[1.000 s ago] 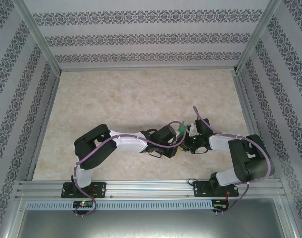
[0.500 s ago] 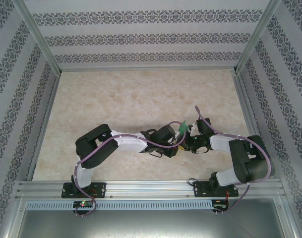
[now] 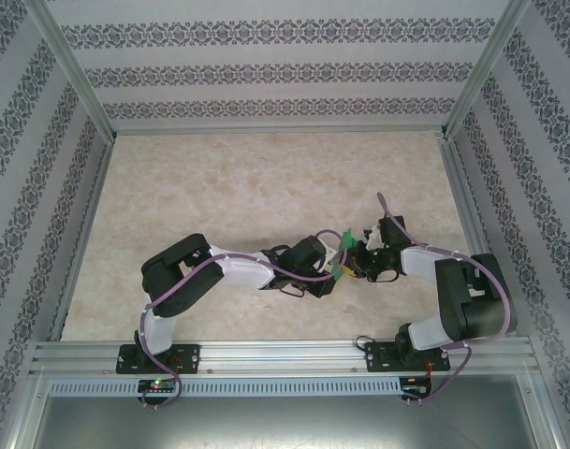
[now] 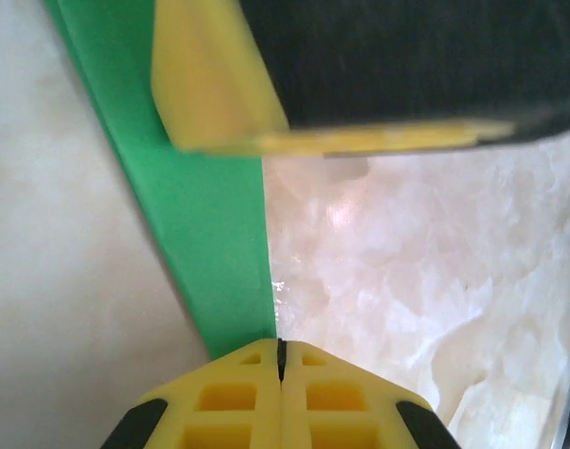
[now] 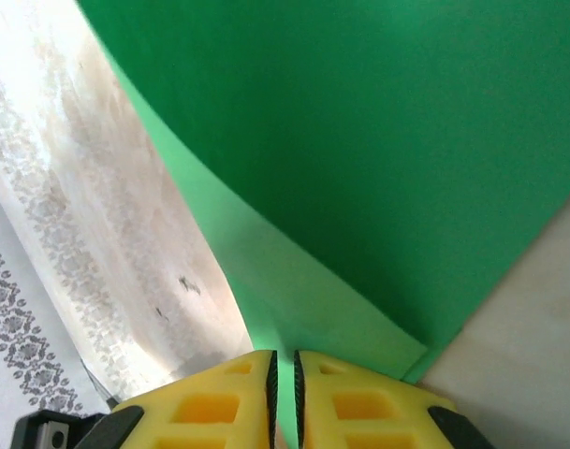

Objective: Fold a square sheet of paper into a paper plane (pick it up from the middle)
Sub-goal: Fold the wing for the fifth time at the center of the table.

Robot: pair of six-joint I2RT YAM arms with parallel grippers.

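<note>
The green sheet of paper point(image 3: 344, 237), folded to a narrow shape, hangs above the table's middle-right between both grippers. My left gripper point(image 3: 338, 267) is shut on its lower edge; in the left wrist view the green strip point(image 4: 210, 234) runs up and left from the pinched yellow fingertips point(image 4: 281, 348). A yellow finger point(image 4: 210, 84) of the right gripper crosses the top of that view. My right gripper point(image 3: 358, 256) faces it from the right. Its jaws point(image 5: 283, 360) stand a narrow slit apart, with the edge of the folded paper point(image 5: 378, 140) in the slit.
The marbled table point(image 3: 266, 178) lies below, walled by patterned panels with aluminium posts point(image 3: 74, 79) at the back corners. An aluminium rail point(image 3: 285, 355) runs along the near edge by the arm bases. Both forearms crowd the near-middle.
The right gripper's jaws have eased slightly apart and its arm has shifted a little to the right. The left gripper still holds the paper in the same place.
</note>
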